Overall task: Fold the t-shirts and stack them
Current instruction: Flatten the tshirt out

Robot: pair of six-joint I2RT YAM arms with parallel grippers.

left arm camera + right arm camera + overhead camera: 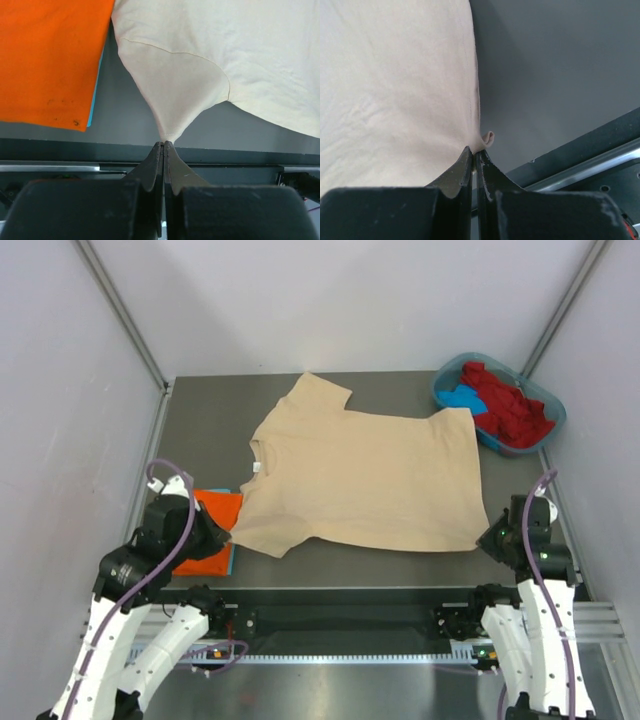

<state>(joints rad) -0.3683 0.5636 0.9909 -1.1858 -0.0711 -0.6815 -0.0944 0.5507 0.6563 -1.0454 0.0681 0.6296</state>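
The beige-tan t-shirt (pixel 365 475) lies spread flat on the dark table, collar to the left. My left gripper (pixel 222 536) is shut on its near left sleeve tip, and the wrist view shows the sleeve (pixel 176 85) pulled to a point at my left gripper (pixel 164 145). My right gripper (pixel 484 540) is shut on the near right hem corner, and its wrist view shows the hem (pixel 395 100) pinched at my right gripper (pixel 473 151). A folded orange t-shirt (pixel 205 525) lies at the near left, on a blue one whose edge (pixel 95 92) peeks out.
A teal-blue oval tub (pixel 540 405) at the far right holds red (pixel 505 400) and blue (pixel 462 397) shirts. White walls close in the table on three sides. A metal rail (pixel 400 625) runs along the near edge.
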